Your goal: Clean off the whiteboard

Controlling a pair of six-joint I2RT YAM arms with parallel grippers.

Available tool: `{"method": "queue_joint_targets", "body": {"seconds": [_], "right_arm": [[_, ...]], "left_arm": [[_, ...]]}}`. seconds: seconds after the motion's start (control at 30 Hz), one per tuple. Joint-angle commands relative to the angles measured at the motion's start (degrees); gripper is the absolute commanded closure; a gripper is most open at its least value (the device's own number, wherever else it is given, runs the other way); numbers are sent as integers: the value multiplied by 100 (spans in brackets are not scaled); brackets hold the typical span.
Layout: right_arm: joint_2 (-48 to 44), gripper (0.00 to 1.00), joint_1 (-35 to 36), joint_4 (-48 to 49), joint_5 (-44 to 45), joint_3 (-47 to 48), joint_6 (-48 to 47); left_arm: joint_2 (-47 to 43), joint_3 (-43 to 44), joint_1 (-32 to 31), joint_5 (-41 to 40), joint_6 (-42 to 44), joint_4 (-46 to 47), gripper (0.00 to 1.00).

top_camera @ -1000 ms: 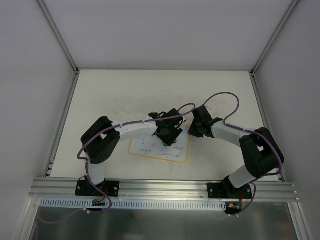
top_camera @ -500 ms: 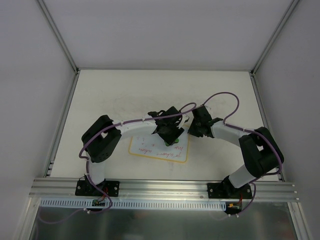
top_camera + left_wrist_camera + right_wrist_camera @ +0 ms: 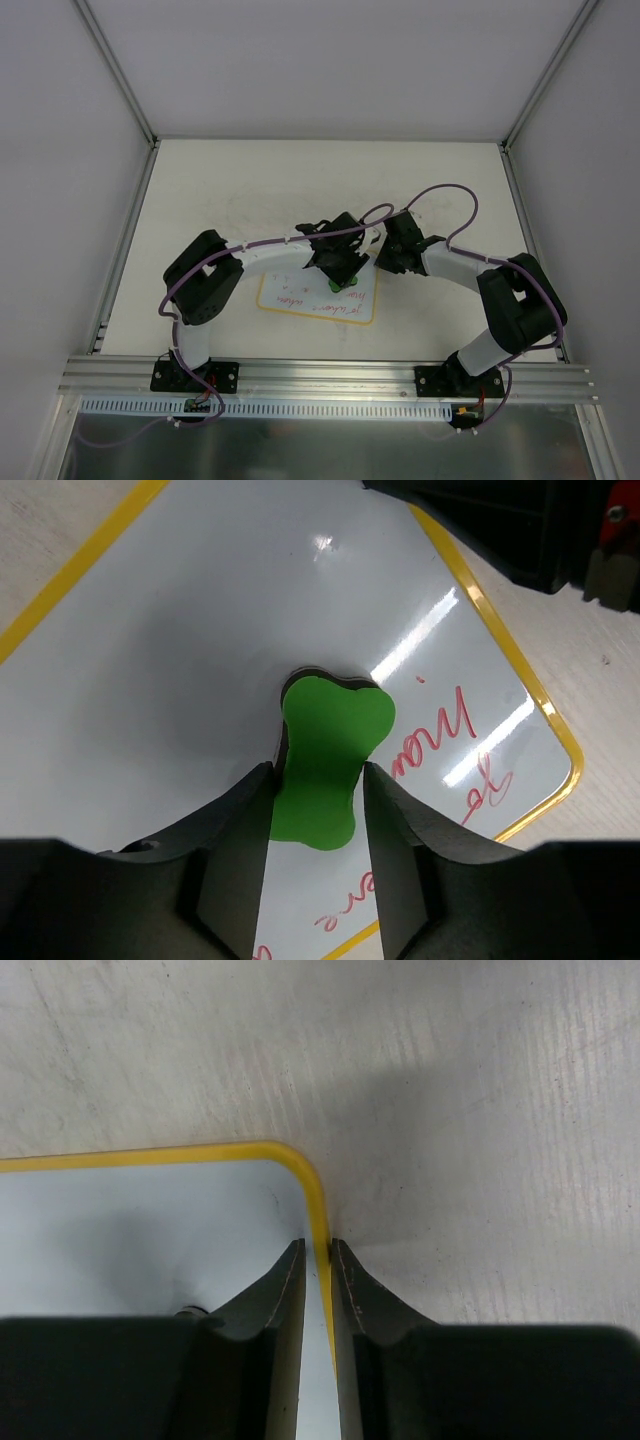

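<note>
The whiteboard (image 3: 310, 302) lies flat on the table, with a yellow rim and red handwriting (image 3: 452, 730) on its near part. My left gripper (image 3: 342, 272) is shut on the green bone-shaped eraser (image 3: 330, 750), which presses on the board (image 3: 180, 630) near its far right part. In the top view the eraser (image 3: 347, 285) peeks out under the gripper. My right gripper (image 3: 386, 262) is shut on the board's yellow rim (image 3: 318, 1210) just below its rounded far right corner. In the right wrist view the fingers (image 3: 319, 1252) straddle the rim, one over the board (image 3: 130, 1220).
The scuffed white tabletop (image 3: 480, 1110) surrounds the board. Grey enclosure walls stand left, right and behind. An aluminium rail (image 3: 330, 375) runs along the near edge. My right gripper's black body (image 3: 520, 530) sits close beside the eraser.
My left gripper with the eraser has slid slightly towards the board's far right. The right gripper has stayed on the rim.
</note>
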Motion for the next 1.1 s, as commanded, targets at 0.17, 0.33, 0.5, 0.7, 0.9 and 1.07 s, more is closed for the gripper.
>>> {"method": "queue_joint_targets", "body": {"seconds": [0.17,0.33,0.5,0.7,0.9,1.07], "right_arm": [[411,82,-19,-736,94,-266,-66],[429,83,-10,-745,103,-266,-22],[455,84,-10,-762,103,-257,4],[526,85,-10,-815,103,-230,66],[534,85,-10,-876,147,-222,110],[605,85,-10,-911,138,-169,136]], "left_arm": [[-66,-427,70,105,-183,158,80],[-207,-621,53,87,-842,158,91],[-163,-709,-97,-9,-1537,149,98],[-67,-604,-510,-247,-2169,96,100],[302,-551,-659,-203,-3039,53,100],[285,-516,-668,-405,-3462,35,100]]}}
